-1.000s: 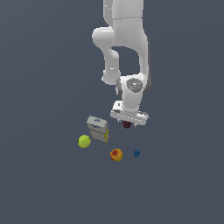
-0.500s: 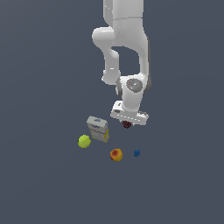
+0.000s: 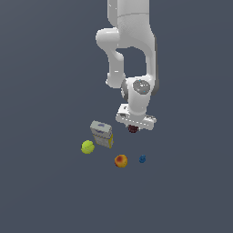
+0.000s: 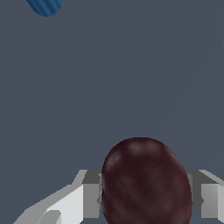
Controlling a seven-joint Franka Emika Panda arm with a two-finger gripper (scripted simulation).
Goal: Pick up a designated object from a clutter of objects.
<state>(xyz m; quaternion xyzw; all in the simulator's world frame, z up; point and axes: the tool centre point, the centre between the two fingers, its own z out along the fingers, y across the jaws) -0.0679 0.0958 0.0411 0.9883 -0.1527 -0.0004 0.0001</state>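
The designated object, a dark maroon round fruit (image 3: 133,129) (image 4: 146,181), sits between the fingers of my gripper (image 3: 134,128) (image 4: 144,199), which is shut on it. In the exterior view it hangs just under the white hand, above the grey floor. The wrist view shows a grey finger pressed against each side of the fruit. The rest of the clutter lies below and toward the exterior view's left: a white-and-yellow carton box (image 3: 101,134), a yellow-green ball (image 3: 88,147), an orange-red fruit (image 3: 120,160) and a tiny blue piece (image 3: 142,159) (image 4: 45,6).
The white arm (image 3: 132,50) rises from the hand to the top of the exterior view. A sliver of yellow (image 4: 222,30) shows at the wrist view's edge. Everything rests on a plain dark grey floor (image 3: 50,195).
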